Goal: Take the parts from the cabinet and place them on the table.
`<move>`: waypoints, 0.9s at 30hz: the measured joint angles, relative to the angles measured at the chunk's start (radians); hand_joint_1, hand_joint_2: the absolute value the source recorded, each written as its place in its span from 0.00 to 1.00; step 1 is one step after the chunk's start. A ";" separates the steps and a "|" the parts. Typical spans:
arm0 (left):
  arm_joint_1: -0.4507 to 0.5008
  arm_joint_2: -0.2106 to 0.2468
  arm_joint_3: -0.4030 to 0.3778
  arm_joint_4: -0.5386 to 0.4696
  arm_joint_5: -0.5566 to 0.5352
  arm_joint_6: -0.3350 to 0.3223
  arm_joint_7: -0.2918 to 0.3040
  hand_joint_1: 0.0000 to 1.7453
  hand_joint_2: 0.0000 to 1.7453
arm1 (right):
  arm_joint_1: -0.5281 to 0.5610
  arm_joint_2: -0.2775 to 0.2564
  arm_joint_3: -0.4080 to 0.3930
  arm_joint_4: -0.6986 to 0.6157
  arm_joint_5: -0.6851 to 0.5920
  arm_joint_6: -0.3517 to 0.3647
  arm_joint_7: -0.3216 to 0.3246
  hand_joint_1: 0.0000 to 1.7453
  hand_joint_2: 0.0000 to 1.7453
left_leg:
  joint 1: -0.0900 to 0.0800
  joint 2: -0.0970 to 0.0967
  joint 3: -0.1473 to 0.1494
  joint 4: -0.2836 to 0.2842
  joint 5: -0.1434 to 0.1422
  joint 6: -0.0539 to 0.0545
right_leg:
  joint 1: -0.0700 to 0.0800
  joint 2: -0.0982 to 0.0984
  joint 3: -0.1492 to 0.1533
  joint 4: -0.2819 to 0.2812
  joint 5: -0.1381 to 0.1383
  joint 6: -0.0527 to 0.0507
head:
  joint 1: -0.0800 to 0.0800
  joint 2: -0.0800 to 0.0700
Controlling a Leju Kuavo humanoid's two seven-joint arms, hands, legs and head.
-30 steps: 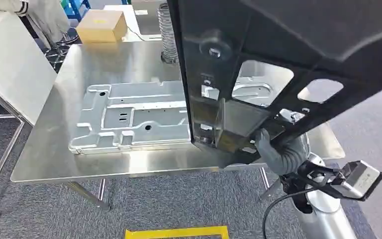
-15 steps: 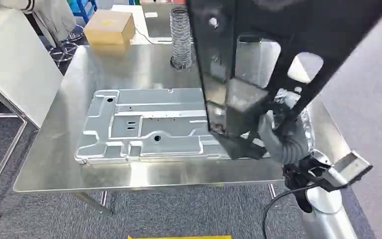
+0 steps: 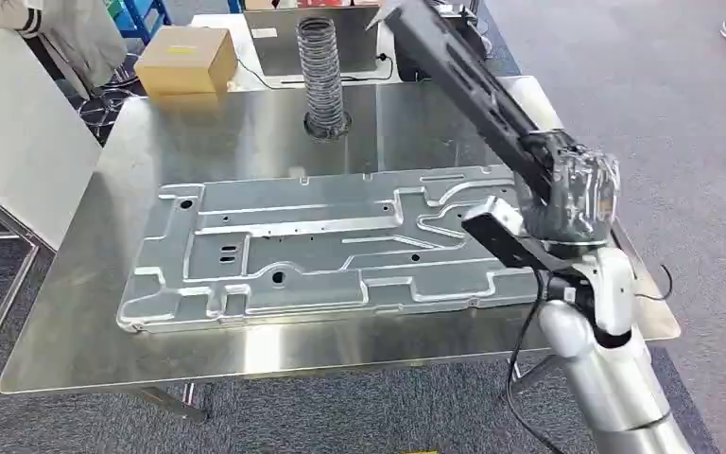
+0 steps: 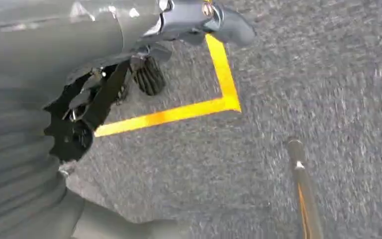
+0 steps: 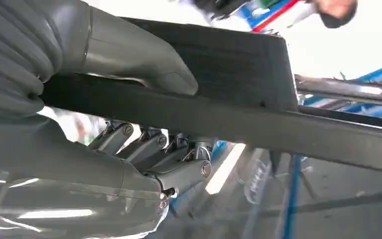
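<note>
A long black part (image 3: 473, 90) slants up over the right side of the steel table (image 3: 246, 142), seen edge-on. My right hand (image 3: 572, 194) grips its lower end above the table's right edge. In the right wrist view the thumb (image 5: 129, 55) presses on one face of the black part (image 5: 238, 119) and the dark fingers (image 5: 149, 144) curl under the other. A large silver stamped panel (image 3: 293, 246) lies flat across the table's middle. My left hand (image 4: 129, 59) hangs over the grey carpet with nothing in it, its thumb apart from its fingers.
A coiled metal hose (image 3: 321, 71) stands at the table's back, with a cardboard box (image 3: 187, 59) behind left. A white board (image 3: 9, 132) leans at the left, a person (image 3: 57, 24) beyond it. Yellow floor tape (image 4: 179, 112) and a thin metal leg (image 4: 303, 189) show below.
The black part has swung away from the camera, from filling the upper right to slanting edge-on over the table's right side. My right hand rose with it. The camera view shifted too.
</note>
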 joint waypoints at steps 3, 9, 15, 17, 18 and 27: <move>-0.007 0.000 0.000 0.000 0.000 -0.005 -0.001 0.00 1.00 | -0.109 0.038 0.105 0.128 0.126 0.047 0.040 1.00 1.00 | -0.006 -0.001 -0.001 0.008 0.027 0.017 | 0.000 0.001 -0.007 -0.002 0.000 0.015 | 0.000 0.000; -0.018 0.000 -0.003 0.000 0.000 -0.009 0.003 0.00 1.00 | -0.288 0.153 0.325 0.401 0.203 0.113 0.050 1.00 1.00 | 0.003 0.000 0.005 -0.002 0.033 0.033 | -0.008 -0.011 -0.165 0.313 -0.138 0.037 | 0.006 0.000; -0.020 -0.001 -0.004 0.000 0.000 -0.021 -0.010 0.00 1.00 | -0.377 0.270 0.478 0.626 0.197 0.157 0.027 1.00 1.00 | -0.002 -0.010 0.008 0.011 0.016 0.012 | -0.004 -0.013 -0.048 0.015 0.019 0.019 | 0.005 0.000; -0.021 -0.001 -0.005 0.000 0.000 -0.031 -0.018 0.00 1.00 | -0.386 0.297 0.515 0.684 0.189 0.164 0.022 1.00 1.00 | 0.001 -0.011 0.008 0.006 0.017 0.000 | 0.001 -0.011 -0.050 0.017 0.018 0.012 | 0.005 0.000; -0.020 -0.001 -0.006 0.000 0.000 -0.037 -0.020 0.00 1.00 | -0.388 0.307 0.528 0.712 0.182 0.165 0.020 1.00 1.00 | 0.004 -0.011 0.010 0.004 0.018 -0.005 | 0.004 -0.011 -0.050 0.016 0.017 0.006 | 0.006 0.000; -0.015 0.000 -0.021 0.000 0.000 -0.064 -0.047 0.00 1.00 | -0.393 0.372 0.633 0.969 0.143 0.164 -0.005 1.00 1.00 | 0.013 -0.009 -0.123 0.255 -0.060 -0.027 | -0.001 -0.010 -0.028 0.002 0.015 -0.018 | 0.002 0.000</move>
